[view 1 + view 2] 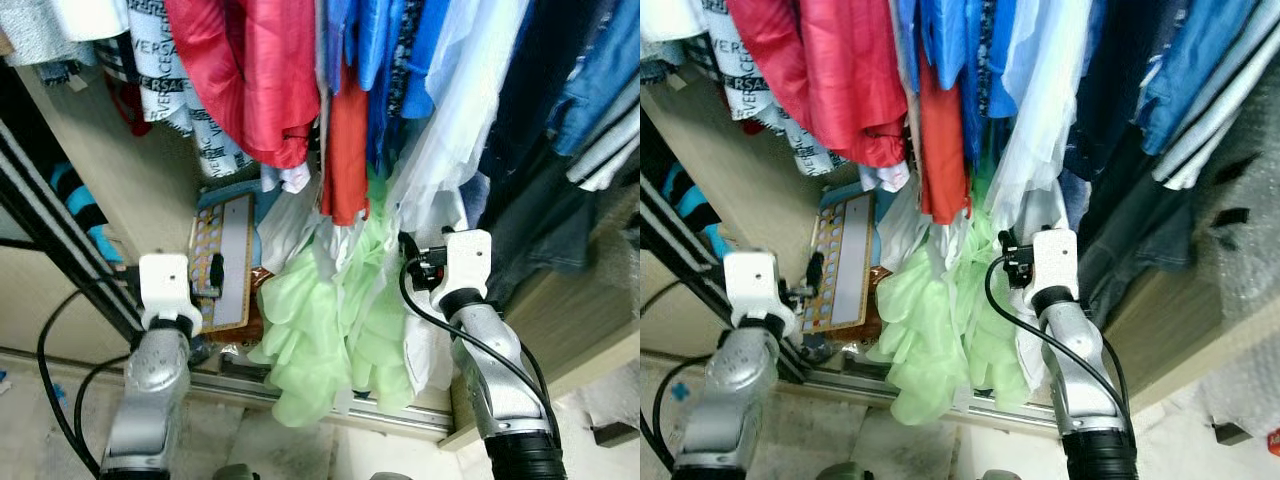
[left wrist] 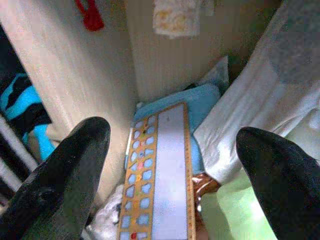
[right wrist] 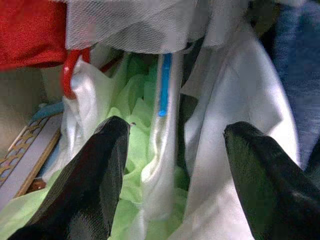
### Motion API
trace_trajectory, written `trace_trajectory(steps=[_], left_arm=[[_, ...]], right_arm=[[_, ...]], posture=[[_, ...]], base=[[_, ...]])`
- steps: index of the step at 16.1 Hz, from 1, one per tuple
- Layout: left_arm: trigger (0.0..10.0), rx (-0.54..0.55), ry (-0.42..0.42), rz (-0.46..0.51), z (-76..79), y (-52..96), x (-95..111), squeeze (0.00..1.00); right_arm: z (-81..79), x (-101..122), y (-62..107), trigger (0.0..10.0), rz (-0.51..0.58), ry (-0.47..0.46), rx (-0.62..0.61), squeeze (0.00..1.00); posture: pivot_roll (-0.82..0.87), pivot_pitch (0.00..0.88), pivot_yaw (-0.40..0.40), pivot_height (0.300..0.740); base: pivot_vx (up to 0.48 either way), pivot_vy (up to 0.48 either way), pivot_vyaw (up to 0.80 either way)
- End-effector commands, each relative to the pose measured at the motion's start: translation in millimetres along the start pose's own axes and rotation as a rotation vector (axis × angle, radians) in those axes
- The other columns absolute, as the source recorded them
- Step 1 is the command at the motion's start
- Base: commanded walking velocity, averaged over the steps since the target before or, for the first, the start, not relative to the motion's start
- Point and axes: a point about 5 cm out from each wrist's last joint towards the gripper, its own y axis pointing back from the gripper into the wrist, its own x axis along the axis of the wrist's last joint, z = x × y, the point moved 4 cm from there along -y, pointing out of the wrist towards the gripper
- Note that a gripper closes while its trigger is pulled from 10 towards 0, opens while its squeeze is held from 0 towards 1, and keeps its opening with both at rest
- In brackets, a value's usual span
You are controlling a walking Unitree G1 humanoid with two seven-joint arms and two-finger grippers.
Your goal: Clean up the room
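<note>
I face an open wardrobe full of hanging clothes. A pale green ruffled dress (image 1: 320, 330) hangs down to the wardrobe floor in the middle, beside a sheer white garment (image 1: 445, 170). My right gripper (image 3: 177, 127) is open and reaches in against the white and green fabric, with nothing between its fingers. A flat board with blue squares and a wooden rim (image 1: 228, 262) leans in the lower left corner on a blue cushion (image 2: 197, 100). My left gripper (image 2: 172, 134) is open just in front of that board and is not touching it.
Red garments (image 1: 250, 70), blue ones (image 1: 385, 50) and dark ones (image 1: 540, 150) hang close overhead. A pale wooden side panel (image 1: 140, 170) closes off the left. The metal sliding-door track (image 1: 300, 395) runs along the wardrobe's front edge. A wooden shelf edge (image 1: 590, 350) juts out at right.
</note>
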Motion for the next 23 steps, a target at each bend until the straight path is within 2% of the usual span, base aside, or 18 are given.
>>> trace_trajectory(steps=[1, 3, 4, 5, 7, 8, 11, 12, 15, 19, 20, 21, 23], left_arm=[[10.0, -0.002, -0.01, 0.011, -0.4, -0.5, 4.2, 0.0], [10.0, 0.009, 0.005, 0.001, -1.5, 3.6, 0.3, 0.0], [10.0, 0.017, 0.037, -0.036, 3.1, 14.9, -11.3, 0.0], [10.0, 0.016, 0.044, -0.043, 6.9, 17.7, -13.6, 0.0], [10.0, -0.023, 0.011, -0.044, 11.1, 17.3, -10.7, 0.0], [10.0, -0.039, -0.017, -0.038, 7.8, 17.4, -8.0, 0.0], [10.0, 0.037, -0.039, -0.046, -10.0, 12.6, -9.9, 0.0], [10.0, 0.076, -0.063, -0.06, -11.2, 11.4, -12.3, 0.0], [10.0, 0.108, -0.034, -0.072, -3.6, 11.0, -21.8, 0.0], [10.0, 0.151, 0.0, -0.085, -4.9, 3.2, -32.9, 0.0], [10.0, 0.149, -0.049, -0.054, -6.1, -3.0, -27.8, 0.0], [10.0, 0.154, -0.065, -0.04, -9.3, -8.4, -23.8, 0.0], [10.0, 0.172, -0.06, -0.033, -16.7, -11.9, -20.2, 0.0]], right_arm=[[-0.2, 0.9, -0.7, 10.0, 0.003, 0.007, 0.004, 0.0], [-0.1, 0.9, -0.8, 10.0, 0.005, 0.009, 0.002, 0.0], [0.8, -7.3, 7.8, 10.0, -0.034, 0.003, 0.009, 0.0], [-1.8, -9.6, 10.8, 10.0, -0.044, 0.031, 0.018, 0.0], [-1.9, -7.5, 8.6, 10.0, -0.038, 0.028, 0.009, 0.0], [0.7, -8.5, 6.9, 10.0, -0.044, 0.009, -0.005, 0.0], [-0.4, -10.1, 2.6, 10.0, -0.045, 0.009, 0.012, 0.0], [-1.3, -10.5, 0.6, 10.0, -0.046, 0.01, 0.016, 0.0], [-9.5, -9.0, -8.0, 10.0, -0.032, 0.011, 0.05, 0.0], [-17.6, -9.5, -23.9, 10.0, -0.016, 0.001, 0.072, 0.0], [-18.3, -6.3, -30.5, 10.0, -0.005, -0.011, 0.067, 0.0], [-19.2, -4.1, -34.8, 10.0, 0.004, -0.016, 0.064, 0.0], [-19.2, -2.0, -36.7, 10.0, 0.016, -0.034, 0.053, 0.0]], posture=[[-0.05, 0.0, 0.013, 0.74], [-0.05, 0.0, 0.014, 0.74], [-0.03, 0.0, -0.014, 0.74], [-0.03, 0.0, -0.011, 0.74], [-0.02, 0.0, -0.025, 0.74], [-0.01, 0.0, -0.038, 0.74], [0.01, 0.0, -0.056, 0.74], [0.02, 0.0, -0.059, 0.74], [0.04, 0.0, -0.078, 0.74], [0.07, 0.0, -0.074, 0.74], [0.07, 0.0, -0.069, 0.74], [0.07, 0.0, -0.067, 0.74], [0.07, 0.0, -0.062, 0.74]], base=[[0.0, 0.0, 0.0], [0.0, 0.0, 0.0], [0.0, 0.0, 0.66], [0.0, 0.0, 0.8], [0.0, 0.0, 0.8], [0.0, 0.0, 0.8], [0.0, 0.0, 0.8], [0.0, 0.0, 0.8], [0.0, 0.0, 0.8], [0.0, 0.0, 0.8], [0.0, 0.0, 0.8], [0.0, 0.0, 0.8], [0.0, 0.0, 0.8]])
